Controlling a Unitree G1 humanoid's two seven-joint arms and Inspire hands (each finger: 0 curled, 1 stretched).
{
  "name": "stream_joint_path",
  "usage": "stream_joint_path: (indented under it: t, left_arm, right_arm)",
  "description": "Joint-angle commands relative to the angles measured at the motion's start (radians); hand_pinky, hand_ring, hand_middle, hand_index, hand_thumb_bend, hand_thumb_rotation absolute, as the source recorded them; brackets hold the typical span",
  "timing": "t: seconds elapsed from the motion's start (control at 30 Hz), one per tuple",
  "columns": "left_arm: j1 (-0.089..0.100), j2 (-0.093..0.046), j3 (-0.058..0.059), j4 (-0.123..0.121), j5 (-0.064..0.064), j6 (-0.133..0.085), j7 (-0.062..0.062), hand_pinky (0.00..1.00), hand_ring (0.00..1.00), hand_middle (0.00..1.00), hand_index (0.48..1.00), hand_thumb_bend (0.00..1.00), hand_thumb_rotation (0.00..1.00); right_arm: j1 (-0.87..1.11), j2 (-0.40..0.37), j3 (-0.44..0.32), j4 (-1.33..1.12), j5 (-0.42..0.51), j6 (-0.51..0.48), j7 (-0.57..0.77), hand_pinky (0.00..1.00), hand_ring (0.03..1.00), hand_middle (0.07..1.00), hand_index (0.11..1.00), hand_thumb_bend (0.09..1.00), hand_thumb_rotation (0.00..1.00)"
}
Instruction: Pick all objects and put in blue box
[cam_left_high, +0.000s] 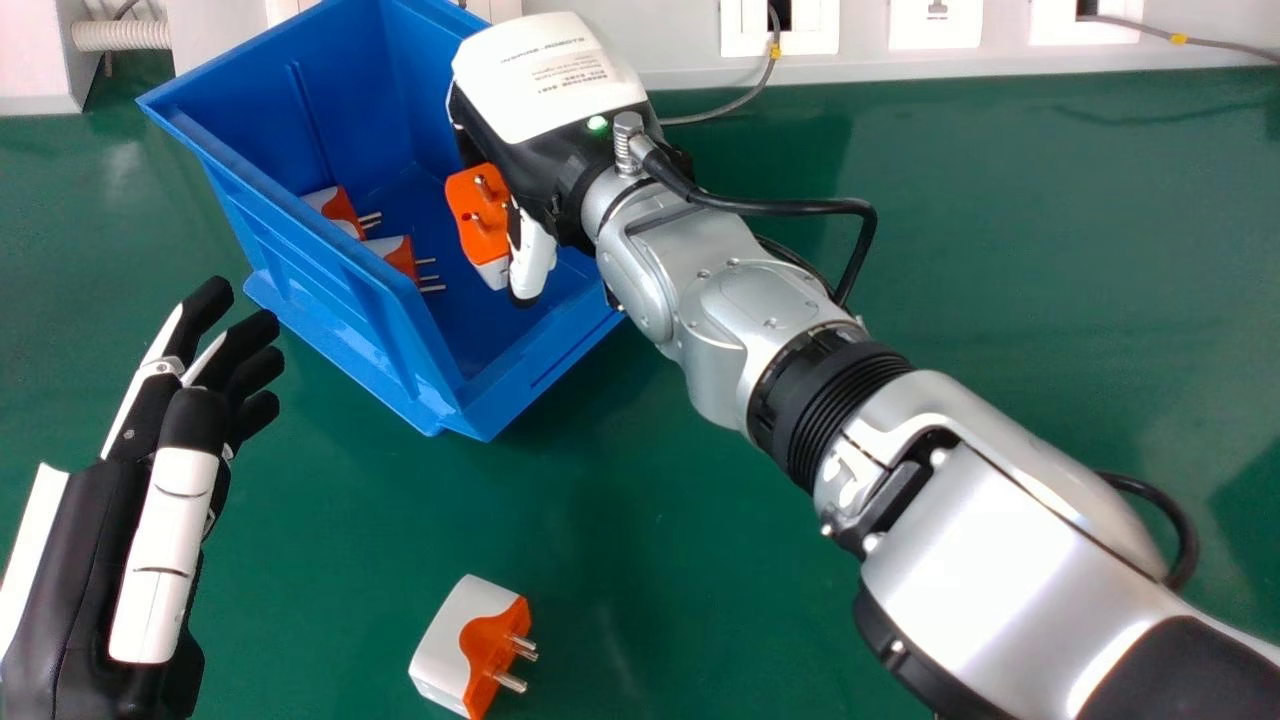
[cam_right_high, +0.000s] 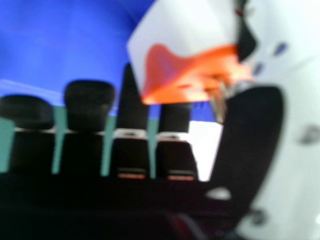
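Under the black-and-white right hand (cam_left_high: 545, 85) is a blue plastic box (cam_left_high: 335, 290); the hand, nearly closed, pinches a boxy orange-and-white plug (cam_left_high: 465, 205), which could fall crooked if the grip slips

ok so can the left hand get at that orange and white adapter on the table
Probably yes: the left hand is open and empty, and nothing stands between it and the adapter to its right on the table, though it would likely have to swing across.
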Motion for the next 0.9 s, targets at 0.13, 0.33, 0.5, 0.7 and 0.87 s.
stream_joint_path:
  t: [0.13, 0.33, 0.5, 0.7, 0.87]
  left_arm:
    - [0.017, -0.007, -0.003, -0.027, 0.0, -0.038, 0.002, 0.91, 0.9, 0.9, 0.935, 0.76, 0.93]
    - [0.032, -0.011, -0.01, -0.038, 0.002, -0.044, 0.006, 0.9, 0.9, 0.9, 0.932, 0.77, 0.93]
    - [0.046, -0.017, -0.026, -0.049, 0.01, -0.044, 0.011, 0.89, 0.89, 0.9, 0.926, 0.77, 0.93]
    - [0.054, -0.015, -0.034, -0.051, 0.005, -0.041, 0.01, 0.88, 0.89, 0.89, 0.92, 0.78, 0.93]
    - [0.071, -0.016, -0.036, -0.057, 0.003, -0.039, 0.009, 0.88, 0.89, 0.89, 0.917, 0.78, 0.93]
  right_arm:
    - [-0.031, -0.002, 0.014, -0.009, -0.003, 0.016, -0.009, 0.07, 0.112, 0.468, 0.479, 0.531, 0.0]
    - [-0.014, 0.002, 0.024, -0.009, 0.0, 0.036, -0.014, 0.06, 0.103, 0.469, 0.479, 0.532, 0.0]
    - [-0.005, 0.001, 0.018, -0.014, 0.009, 0.042, -0.012, 0.07, 0.107, 0.469, 0.478, 0.532, 0.0]
    - [0.014, 0.014, -0.055, -0.026, 0.087, 0.041, -0.033, 0.08, 0.118, 0.47, 0.475, 0.533, 0.0]
    - [0.029, 0.033, -0.124, -0.03, 0.162, 0.04, -0.083, 0.11, 0.142, 0.457, 0.474, 0.531, 0.0]
